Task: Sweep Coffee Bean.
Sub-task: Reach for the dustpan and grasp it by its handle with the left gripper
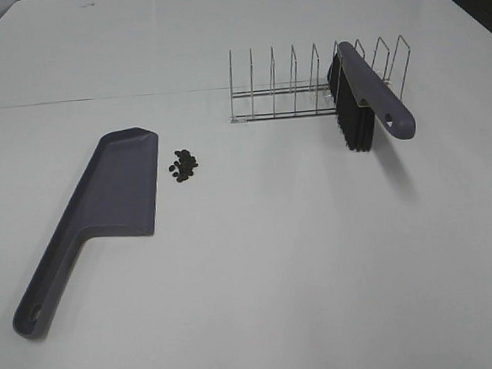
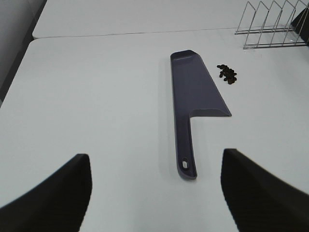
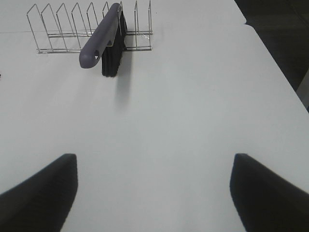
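A small cluster of dark coffee beans (image 1: 185, 163) lies on the white table just right of the blade of a grey-purple dustpan (image 1: 115, 189), which lies flat with its handle toward the near left. A grey-purple brush (image 1: 366, 92) with black bristles stands propped in a wire rack (image 1: 282, 89). Neither gripper shows in the high view. In the left wrist view the left gripper (image 2: 154, 159) is open and empty, short of the dustpan (image 2: 193, 87) handle end, with the beans (image 2: 227, 74) beyond. In the right wrist view the right gripper (image 3: 154, 159) is open and empty, well short of the brush (image 3: 104, 36).
The wire rack (image 3: 63, 29) has several empty slots left of the brush. A seam (image 1: 96, 99) runs across the table behind the dustpan. The table's right edge (image 3: 270, 58) drops to dark floor.
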